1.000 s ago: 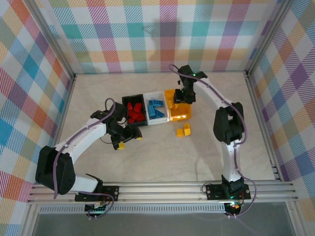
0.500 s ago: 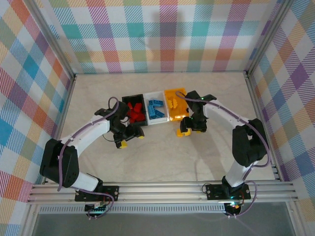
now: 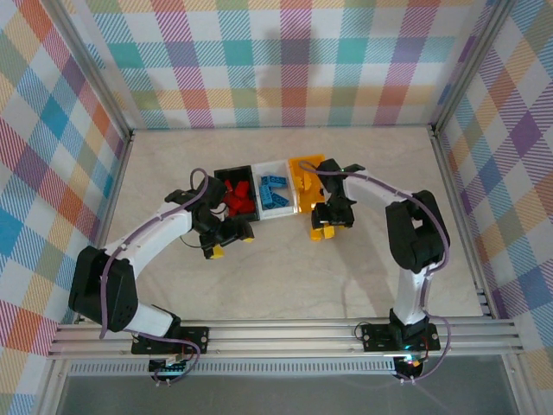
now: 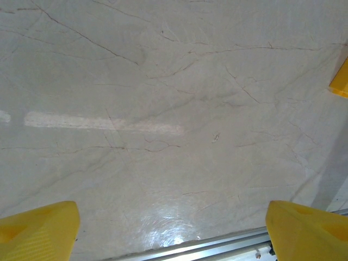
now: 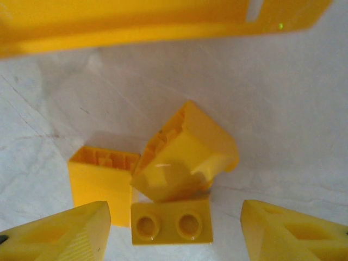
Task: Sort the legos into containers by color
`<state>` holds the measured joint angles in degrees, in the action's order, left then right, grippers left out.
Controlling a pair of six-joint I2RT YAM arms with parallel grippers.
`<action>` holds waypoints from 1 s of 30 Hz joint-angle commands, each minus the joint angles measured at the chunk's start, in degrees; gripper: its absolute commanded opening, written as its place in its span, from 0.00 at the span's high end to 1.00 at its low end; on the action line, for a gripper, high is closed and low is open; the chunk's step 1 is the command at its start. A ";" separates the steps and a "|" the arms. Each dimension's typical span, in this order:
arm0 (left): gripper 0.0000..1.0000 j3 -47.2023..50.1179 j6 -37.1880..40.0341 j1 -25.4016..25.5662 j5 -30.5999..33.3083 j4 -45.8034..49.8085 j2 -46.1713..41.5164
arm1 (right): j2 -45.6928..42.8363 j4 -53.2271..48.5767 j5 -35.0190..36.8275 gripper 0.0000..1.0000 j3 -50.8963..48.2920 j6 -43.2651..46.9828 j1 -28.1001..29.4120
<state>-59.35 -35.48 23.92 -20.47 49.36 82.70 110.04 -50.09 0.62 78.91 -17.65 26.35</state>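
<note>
— Where does the right gripper [image 5: 174, 231] stand?
— You have it just on the near side of the orange-yellow plastic bin [image 5: 136, 22], jaws spread, grasping nothing. Three small yellow studded plastic bricks [image 5: 185, 157] lie between its fingers on the pale marbled worktop [image 5: 304, 109], one tilted against the others.
— And the left gripper [image 4: 171, 234]?
— Yours is well left of that bin, released, over bare worktop.
</note>
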 commanded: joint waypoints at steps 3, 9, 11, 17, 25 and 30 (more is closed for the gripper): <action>0.11 0.56 0.62 0.60 0.17 1.44 -0.96 | 2.45 -0.10 0.37 0.41 2.41 1.39 -0.07; 0.11 0.28 0.47 0.54 0.12 1.07 -0.34 | 1.81 -0.10 1.13 0.57 0.71 1.74 -0.38; 0.11 0.36 0.33 0.62 -0.01 0.83 -0.25 | 0.92 -0.32 1.69 0.64 0.07 1.74 -0.51; 0.11 0.66 -0.08 0.68 -0.35 -0.13 0.06 | -3.69 -1.81 2.40 0.73 -1.34 1.24 -0.60; 0.11 0.23 -0.37 0.99 -0.89 -1.11 0.71 | -11.05 -5.37 1.93 0.73 1.35 -0.66 -0.60; 0.11 -1.13 0.33 2.80 0.15 -0.09 1.75 | -6.53 -5.99 1.07 0.72 10.55 -0.04 -0.95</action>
<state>-59.33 -35.51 25.19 -20.45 48.93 83.48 101.21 -55.00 2.44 84.75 -17.32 25.85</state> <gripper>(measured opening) 0.894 0.311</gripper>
